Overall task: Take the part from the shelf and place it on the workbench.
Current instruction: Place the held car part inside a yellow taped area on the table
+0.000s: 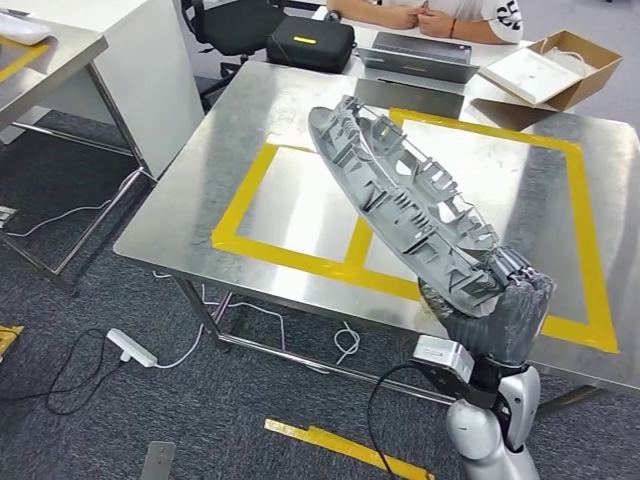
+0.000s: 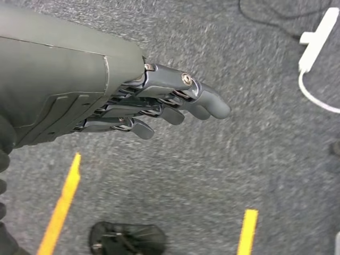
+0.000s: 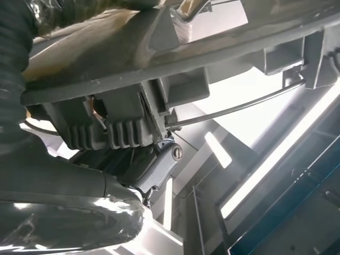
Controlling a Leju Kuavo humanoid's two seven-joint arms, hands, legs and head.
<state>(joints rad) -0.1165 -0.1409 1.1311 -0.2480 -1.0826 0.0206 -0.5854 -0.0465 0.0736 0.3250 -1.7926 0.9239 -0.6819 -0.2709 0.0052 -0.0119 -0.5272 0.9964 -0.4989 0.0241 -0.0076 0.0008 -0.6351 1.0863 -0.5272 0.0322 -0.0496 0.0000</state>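
1. Carrying step, by the look of it: part (image 1: 411, 200) already off the shelf, held in the air over the near right side of the desk (image 1: 226, 190), not yet set down.
2. Right hand (image 1: 494, 315) wrapped around the part's near end, gripping it from below; in the right wrist view, dark fingers (image 3: 158, 170) pressed against the ribbed underside of the part (image 3: 120, 48).
3. Left hand (image 2: 160, 101) hanging over the carpet, fingers nearly straight and close together, holding nothing.
4. Part: long, grey, ribbed moulding, curved like a shallow shell, ribbed side facing up toward the head camera.
5. Long axis running diagonally, from the held end at the near right up and away to the far left; free end raised and pointing toward the far left corner of the desk, so the whole piece tilted, not level.
6. Free end above the tape frame (image 1: 317, 262) marked in yellow on the desk.
7. Next move, as a judgement: lower the arm, level the long axis, rest the part flat inside the tape frame, then loosen the grip.
8. Care needed: long overhang beyond the grip, likely to swing or tip.
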